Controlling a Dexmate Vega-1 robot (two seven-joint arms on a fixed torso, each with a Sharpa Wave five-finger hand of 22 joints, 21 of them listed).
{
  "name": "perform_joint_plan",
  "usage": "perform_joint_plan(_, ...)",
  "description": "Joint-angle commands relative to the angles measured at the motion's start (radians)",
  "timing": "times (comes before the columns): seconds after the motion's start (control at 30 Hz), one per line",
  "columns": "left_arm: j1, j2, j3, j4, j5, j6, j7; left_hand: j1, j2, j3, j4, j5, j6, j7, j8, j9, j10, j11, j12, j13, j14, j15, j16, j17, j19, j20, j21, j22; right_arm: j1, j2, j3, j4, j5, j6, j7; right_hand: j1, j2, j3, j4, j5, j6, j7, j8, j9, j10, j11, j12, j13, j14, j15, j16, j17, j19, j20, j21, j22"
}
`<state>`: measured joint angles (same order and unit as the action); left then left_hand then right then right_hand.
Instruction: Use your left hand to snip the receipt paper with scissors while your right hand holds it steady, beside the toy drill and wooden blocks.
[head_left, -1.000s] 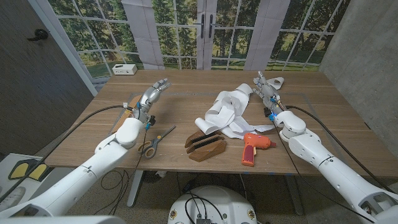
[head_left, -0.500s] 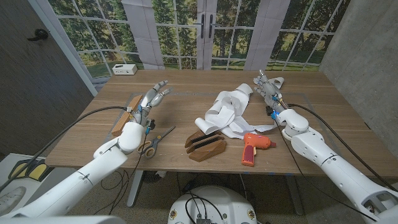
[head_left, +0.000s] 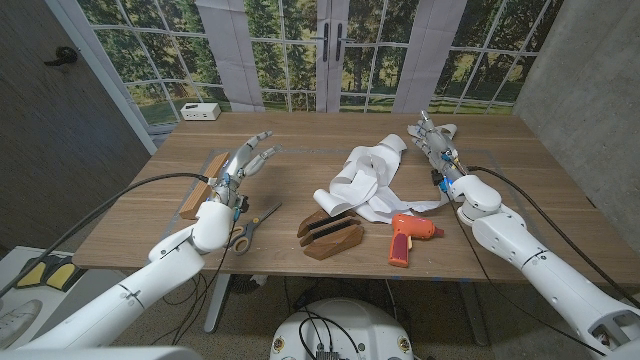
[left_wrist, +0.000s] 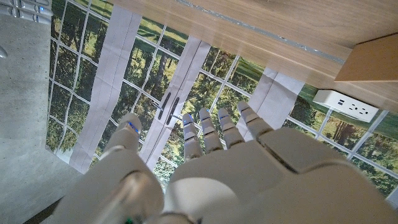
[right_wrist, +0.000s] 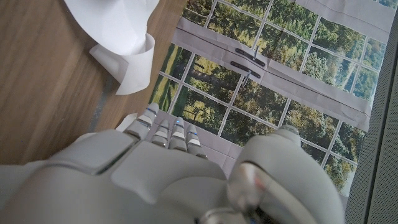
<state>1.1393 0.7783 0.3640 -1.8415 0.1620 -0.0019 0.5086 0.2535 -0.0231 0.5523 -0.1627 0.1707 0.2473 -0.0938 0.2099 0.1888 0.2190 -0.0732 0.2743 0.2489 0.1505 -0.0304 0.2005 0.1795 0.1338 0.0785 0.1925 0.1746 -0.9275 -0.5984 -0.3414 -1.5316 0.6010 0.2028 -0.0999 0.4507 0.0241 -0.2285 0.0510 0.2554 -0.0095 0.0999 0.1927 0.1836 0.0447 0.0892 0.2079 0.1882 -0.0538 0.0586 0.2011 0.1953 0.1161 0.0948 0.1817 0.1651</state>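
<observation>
Both hands empty, fingers apart; blocks (head_left: 331, 236) (drill (head_left: 407, 237) beside) front the paper (head_left: 365, 180).

Receipt paper (head_left: 365, 180): loose white ribbon, piled in curls at worktop centre. Scissors (head_left: 249, 227): orange-handled, lying flat at 8 o'clock of the paper, blades closed, tips toward 1 o'clock, well apart from the paper.

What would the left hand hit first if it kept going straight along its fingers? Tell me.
Probably nothing on the table. The left hand points toward the far edge, its fingers aimed at the window backdrop; the white box lies off to the side. Depth is uncertain.
</observation>
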Motion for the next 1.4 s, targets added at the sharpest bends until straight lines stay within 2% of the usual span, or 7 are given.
perform_joint_plan(0.03,0.047,0.030,-0.004,-0.162,0.112,0.199,0.010,0.015,-0.001,-0.006,0.001,0.009,-0.016,0.010,-0.009,0.002,0.030,0.004,0.013,0.008,0.027,-0.004,0.003,0.002,0.011,0.000,0.005,0.002,-0.038,-0.036,0.036,-0.052,0.014,-0.013,-0.016,0.014,0.000,-0.001,-0.006,-0.002,-0.004,0.002,0.001,0.006,-0.001,-0.002,0.000,0.006,-0.005,-0.003,0.003,0.001,0.002,0.002,0.004,0.004)
perform_joint_plan(0.1,0.056,0.021,-0.003,-0.173,0.131,0.210,0.035,0.022,-0.005,-0.010,0.002,0.008,-0.006,0.011,-0.006,0.003,0.096,0.047,0.034,0.007,0.066,-0.007,0.011,0.001,0.032,-0.005,0.011,0.002,-0.041,-0.036,0.042,-0.048,0.019,-0.005,-0.012,0.015,0.000,0.000,-0.006,-0.002,-0.005,0.000,0.000,0.006,0.000,-0.002,0.000,0.006,-0.005,-0.003,0.003,0.001,0.002,0.003,0.004,0.004)
perform_joint_plan(0.3,0.097,0.031,-0.007,-0.225,0.181,0.265,0.061,0.034,-0.008,-0.012,0.002,0.009,0.017,0.021,0.000,0.003,0.130,0.020,0.040,0.004,0.115,-0.018,0.020,0.000,0.057,-0.004,0.015,0.002,-0.049,-0.035,0.056,-0.032,0.040,0.004,-0.004,0.016,0.001,0.000,-0.007,-0.002,-0.005,0.000,0.001,0.006,-0.002,-0.004,-0.001,0.006,-0.006,-0.005,0.002,0.001,0.002,0.003,0.004,0.004)
perform_joint_plan(0.43,0.124,0.035,-0.019,-0.240,0.197,0.268,0.083,0.044,-0.020,-0.017,0.000,0.010,0.058,0.023,0.011,0.004,0.118,-0.025,0.030,0.007,0.168,-0.028,0.030,0.004,0.089,0.029,0.021,0.003,-0.048,-0.038,0.059,-0.025,0.039,0.010,0.003,0.017,0.001,0.000,-0.007,-0.003,-0.005,0.000,0.001,0.006,-0.001,-0.005,-0.001,0.006,-0.007,-0.005,0.002,0.001,0.002,0.003,0.005,0.004)
perform_joint_plan(0.73,0.162,0.041,-0.035,-0.264,0.228,0.305,0.098,0.060,-0.027,-0.019,-0.002,0.012,0.032,0.023,-0.003,0.004,0.094,-0.018,0.018,0.012,0.135,-0.025,0.010,0.005,0.071,0.025,0.010,0.004,-0.033,-0.033,0.054,-0.004,0.046,0.008,0.019,0.018,0.003,0.001,-0.008,-0.003,-0.005,-0.001,0.001,0.006,-0.002,-0.005,-0.002,0.006,-0.009,-0.006,0.001,0.001,0.003,0.004,0.005,0.004)
perform_joint_plan(0.9,0.195,0.045,-0.047,-0.286,0.256,0.340,0.115,0.107,-0.032,-0.013,-0.011,0.017,-0.079,0.019,-0.032,0.004,0.090,-0.023,0.014,0.022,0.108,-0.019,-0.001,0.007,0.048,0.028,0.001,0.003,-0.029,-0.035,0.055,0.007,0.049,0.012,0.030,0.020,0.004,0.002,-0.009,-0.003,-0.006,-0.001,0.001,0.006,-0.003,-0.006,-0.002,0.006,-0.010,-0.007,0.001,0.001,0.002,0.004,0.005,0.004)
perform_joint_plan(1.4,0.274,0.074,-0.064,-0.354,0.332,0.461,0.107,0.182,-0.040,-0.007,-0.014,0.016,-0.050,0.030,-0.001,0.006,0.080,-0.042,0.010,0.036,0.125,-0.035,0.007,0.012,0.064,0.036,0.004,0.004,-0.025,-0.027,0.064,0.042,0.075,0.022,0.051,0.023,0.006,0.003,-0.011,-0.004,-0.006,-0.001,0.001,0.006,-0.002,-0.006,-0.003,0.007,-0.011,-0.005,0.001,0.000,0.002,0.004,0.005,0.004)
